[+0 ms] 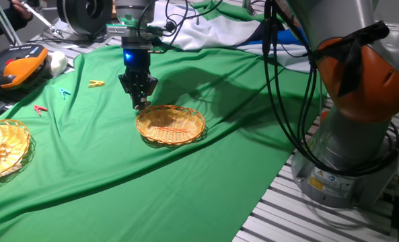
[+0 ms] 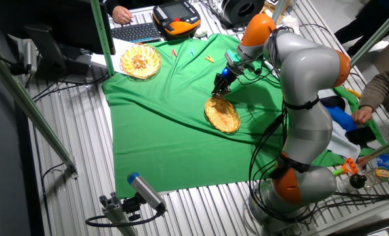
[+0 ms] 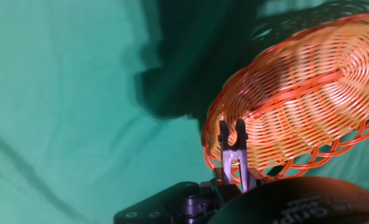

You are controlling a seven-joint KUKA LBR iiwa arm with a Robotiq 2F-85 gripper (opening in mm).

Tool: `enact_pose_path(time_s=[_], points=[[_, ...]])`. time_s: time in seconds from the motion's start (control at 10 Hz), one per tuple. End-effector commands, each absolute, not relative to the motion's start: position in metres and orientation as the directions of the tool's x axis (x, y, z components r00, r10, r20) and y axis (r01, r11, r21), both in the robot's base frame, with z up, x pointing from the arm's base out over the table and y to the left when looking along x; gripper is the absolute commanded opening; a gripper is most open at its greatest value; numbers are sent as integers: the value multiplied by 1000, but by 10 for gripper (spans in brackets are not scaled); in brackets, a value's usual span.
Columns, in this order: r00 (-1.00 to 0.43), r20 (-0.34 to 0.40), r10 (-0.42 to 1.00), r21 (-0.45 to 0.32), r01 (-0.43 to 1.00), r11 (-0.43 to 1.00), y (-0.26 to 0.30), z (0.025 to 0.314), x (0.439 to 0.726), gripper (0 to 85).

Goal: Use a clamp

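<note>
The clamp (image 3: 233, 149), a small dark grey clothespin-style clip, sticks out from between my fingers in the hand view. Its forked tip is at the near rim of the wicker basket (image 3: 308, 93); I cannot tell whether it bites the rim. My gripper (image 1: 140, 101) is shut on the clamp and is tilted over the basket's (image 1: 171, 125) left rim. In the other fixed view the gripper (image 2: 218, 91) hangs just above the basket's (image 2: 222, 114) upper edge. The clamp is too small to make out in both fixed views.
A yellow clothespin (image 1: 96, 84), a blue one (image 1: 65, 93) and a red one (image 1: 41, 109) lie on the green cloth (image 1: 186, 181) to the left. A second wicker basket (image 1: 3, 149) sits at the cloth's left edge. An orange teach pendant (image 1: 14, 70) lies behind.
</note>
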State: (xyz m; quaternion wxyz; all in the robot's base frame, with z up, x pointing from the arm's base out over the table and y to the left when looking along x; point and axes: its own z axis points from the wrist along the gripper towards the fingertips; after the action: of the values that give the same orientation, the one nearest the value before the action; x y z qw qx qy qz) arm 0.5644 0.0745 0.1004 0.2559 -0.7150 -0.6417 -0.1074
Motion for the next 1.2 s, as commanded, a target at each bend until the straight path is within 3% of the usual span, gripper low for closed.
enact_pose_path(time_s=[0.0,0.3,1.1], points=[[131,491,861,-220,975,-23,75,100,564,0],[60,525,849,-192,980,49,75,100,564,0],[156,519,840,-243,969,-30,109,97,581,0]])
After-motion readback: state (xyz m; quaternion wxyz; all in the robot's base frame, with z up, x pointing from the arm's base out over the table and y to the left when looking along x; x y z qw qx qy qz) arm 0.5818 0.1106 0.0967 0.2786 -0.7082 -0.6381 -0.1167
